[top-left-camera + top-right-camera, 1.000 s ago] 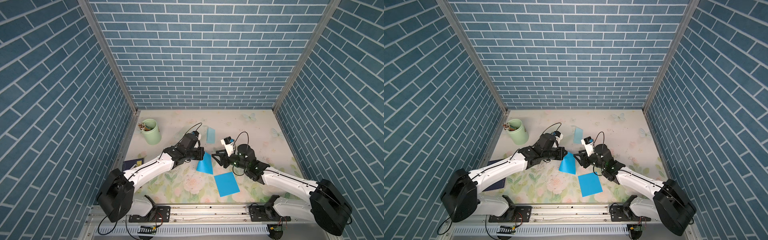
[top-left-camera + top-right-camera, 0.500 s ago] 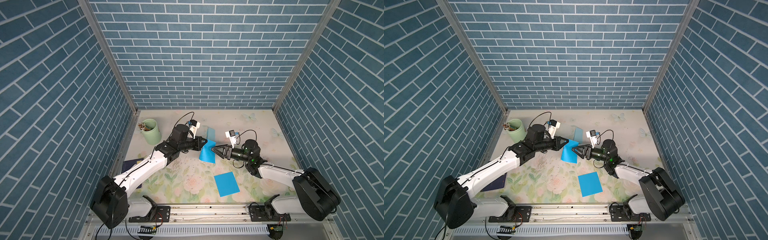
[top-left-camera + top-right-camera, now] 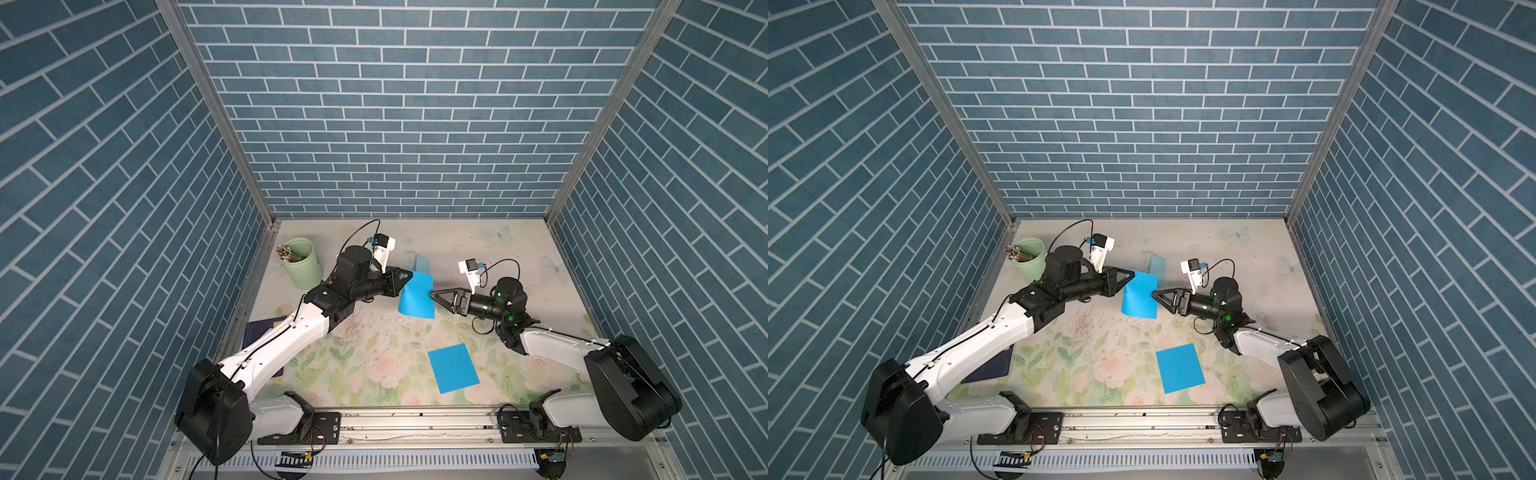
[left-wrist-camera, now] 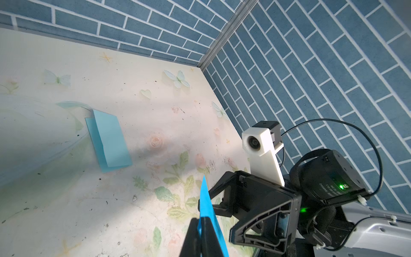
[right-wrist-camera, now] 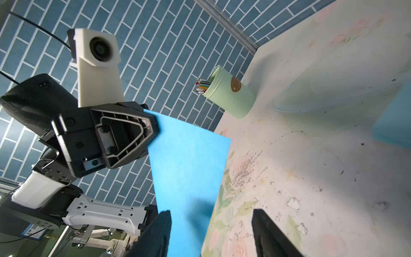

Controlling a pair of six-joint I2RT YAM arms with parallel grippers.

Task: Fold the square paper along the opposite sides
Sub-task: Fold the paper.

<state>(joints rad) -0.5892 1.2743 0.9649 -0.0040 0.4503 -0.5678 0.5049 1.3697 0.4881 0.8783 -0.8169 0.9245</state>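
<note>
Seen edge-on from left wrist: thin blue paper pinched by left fingers. From right wrist: broad, matte, curved; right fingers spread apart.

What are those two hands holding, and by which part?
The left hand pinches the hanging blue paper by an upper corner. The right hand is open beside it, gripping nothing.

Mostly hidden under the left arm: dark notebook. Partly covered by the held blue sheet: folded pale-blue paper, also cut off at the right wrist view's edge.
</note>
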